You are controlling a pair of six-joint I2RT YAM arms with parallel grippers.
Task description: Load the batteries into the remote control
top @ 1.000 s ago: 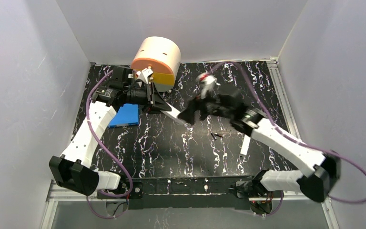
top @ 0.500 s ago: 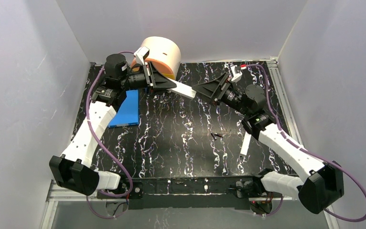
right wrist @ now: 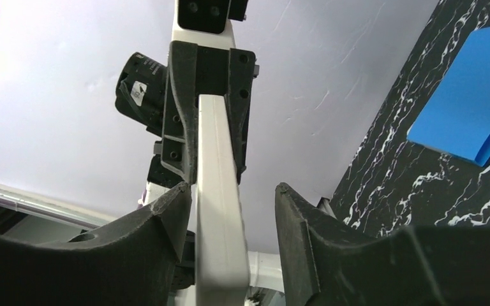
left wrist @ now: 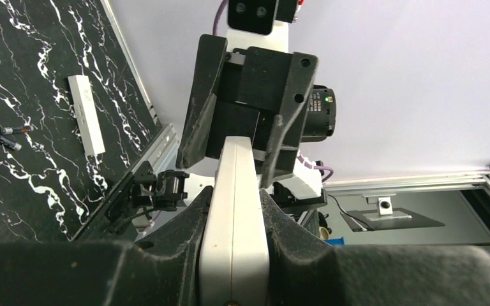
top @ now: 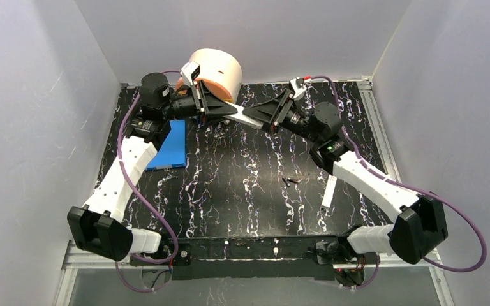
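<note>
My left gripper [top: 220, 109] is shut on one end of the white remote control [top: 244, 119] and holds it in the air, edge-on in the left wrist view [left wrist: 236, 217]. My right gripper [top: 263, 118] is open with its jaws either side of the remote's other end [right wrist: 217, 191]. One finger [right wrist: 166, 217] is close against the remote. The other finger [right wrist: 306, 229] stands clear of it. Two tiny dark batteries [top: 289, 181] lie on the black marbled table, also seen in the left wrist view [left wrist: 3, 135].
A narrow white bar [top: 328, 194] lies right of the batteries, also in the left wrist view [left wrist: 86, 115]. A blue flat piece [top: 169, 153] lies at the left, also in the right wrist view [right wrist: 469, 121]. A cream and orange cylinder [top: 212, 73] stands at the back.
The left arm lifted the remote up and back. The right gripper swung up from over the table and moved in around the remote's free end.
</note>
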